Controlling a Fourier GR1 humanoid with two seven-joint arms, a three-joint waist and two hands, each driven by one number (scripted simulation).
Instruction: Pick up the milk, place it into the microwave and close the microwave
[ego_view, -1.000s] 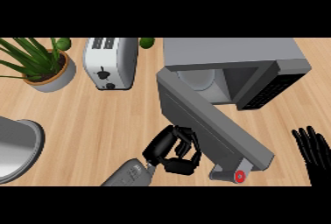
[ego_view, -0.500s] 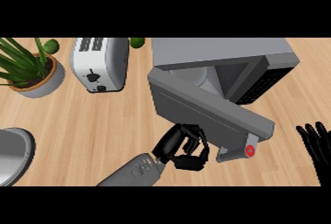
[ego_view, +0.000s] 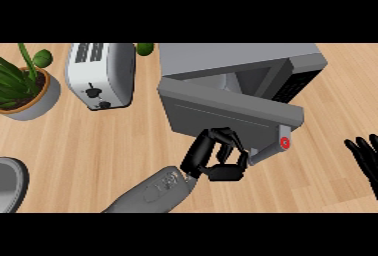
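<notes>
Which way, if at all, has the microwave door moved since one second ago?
Yes. The microwave door has swung toward the microwave body, now nearer to closed, with the left hand curled at its outer face.

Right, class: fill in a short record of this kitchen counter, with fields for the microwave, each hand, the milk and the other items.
microwave: on the counter, door partly open
left hand: fingers curled, at the door's outer face
right hand: open, resting at the view's right edge
milk: not visible
toaster: left of the microwave
potted plant: far left
</notes>
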